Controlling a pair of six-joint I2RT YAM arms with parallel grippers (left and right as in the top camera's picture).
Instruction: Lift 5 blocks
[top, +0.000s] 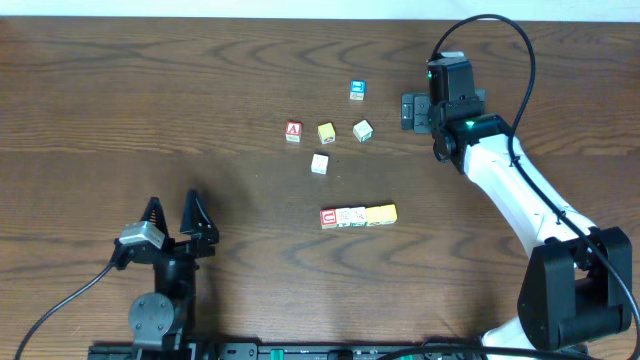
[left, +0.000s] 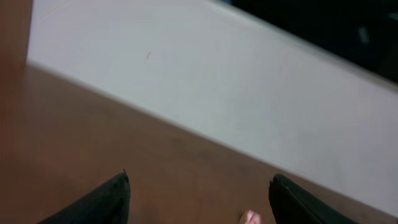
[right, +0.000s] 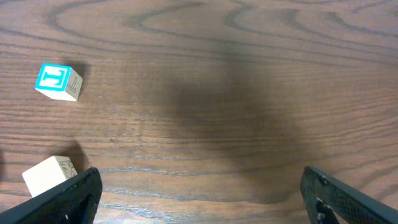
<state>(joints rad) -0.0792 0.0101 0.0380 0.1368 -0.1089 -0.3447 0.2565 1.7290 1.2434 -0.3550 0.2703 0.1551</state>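
My right claw spread, empty, right of cream block, poised for lift; left claw spread, moving far left.

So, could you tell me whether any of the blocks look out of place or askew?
Nothing damaged. Several blocks sit in a touching row; the other five lie scattered beyond it, the cream block turned askew.
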